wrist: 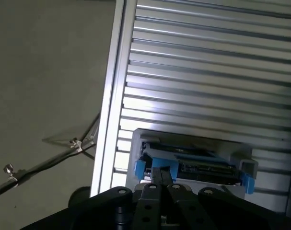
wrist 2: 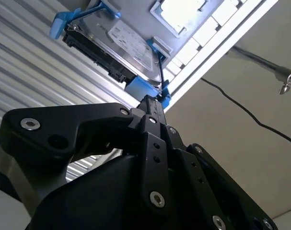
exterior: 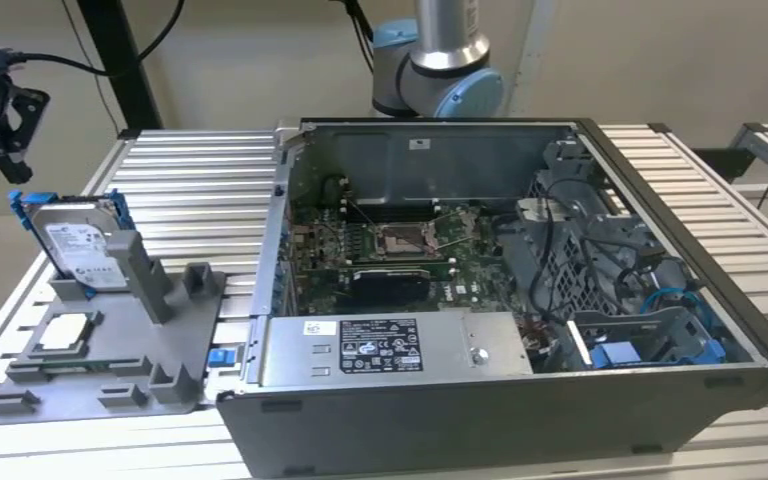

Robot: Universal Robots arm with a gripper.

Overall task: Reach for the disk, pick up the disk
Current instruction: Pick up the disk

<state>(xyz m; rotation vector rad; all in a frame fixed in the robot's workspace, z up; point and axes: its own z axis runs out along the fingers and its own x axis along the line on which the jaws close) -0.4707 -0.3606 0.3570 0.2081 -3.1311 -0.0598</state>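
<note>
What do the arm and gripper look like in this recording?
The arm is a silver-grey tube with light blue joint caps. The gripper is black, made of angular linkage bars dotted with silver screw heads. A black cable trails from it in the exterior view.

Silver-grey tubing forms the arm point(exterior: 448, 30), with its joint cap point(exterior: 471, 95) finished in pale blue. The gripper point(wrist 2: 152, 103) is built from matte black hinged links, fastened with silver screws point(wrist 2: 30, 124) and fed by a black cable point(exterior: 64, 63).
</note>
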